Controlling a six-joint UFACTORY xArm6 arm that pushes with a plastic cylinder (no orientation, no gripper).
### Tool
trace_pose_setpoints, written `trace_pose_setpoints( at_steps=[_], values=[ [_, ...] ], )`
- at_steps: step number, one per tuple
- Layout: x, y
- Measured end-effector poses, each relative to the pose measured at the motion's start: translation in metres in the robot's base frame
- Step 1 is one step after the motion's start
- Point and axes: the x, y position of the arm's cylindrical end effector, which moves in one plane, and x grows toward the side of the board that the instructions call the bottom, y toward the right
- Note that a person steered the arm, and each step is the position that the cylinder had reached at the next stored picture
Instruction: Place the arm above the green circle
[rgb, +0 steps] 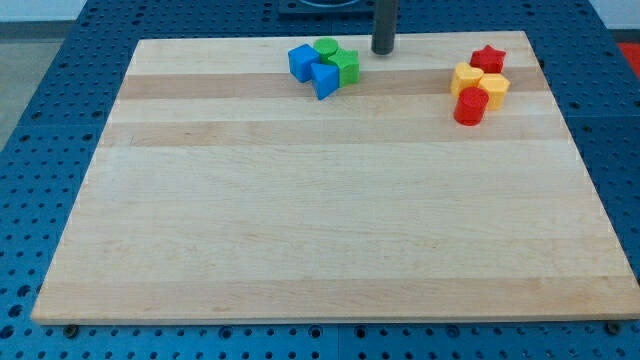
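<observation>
My tip (383, 51), a bare rod with no jaws to open or close, stands near the right of the green circle (325, 47), which looks light, stiff and easy to slide if touched.

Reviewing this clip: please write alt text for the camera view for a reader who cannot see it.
My tip rests near the wooden board's top edge, just right of a cluster holding the green circle, a second green block, a blue cube and a blue triangle. Further right, a red star, two yellow blocks and a red cylinder form another cluster.
</observation>
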Motion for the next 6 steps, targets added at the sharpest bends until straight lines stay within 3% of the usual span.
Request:
trace_pose_setpoints(
  at_steps=[6],
  values=[
    [-0.026,-0.108]
  ],
)
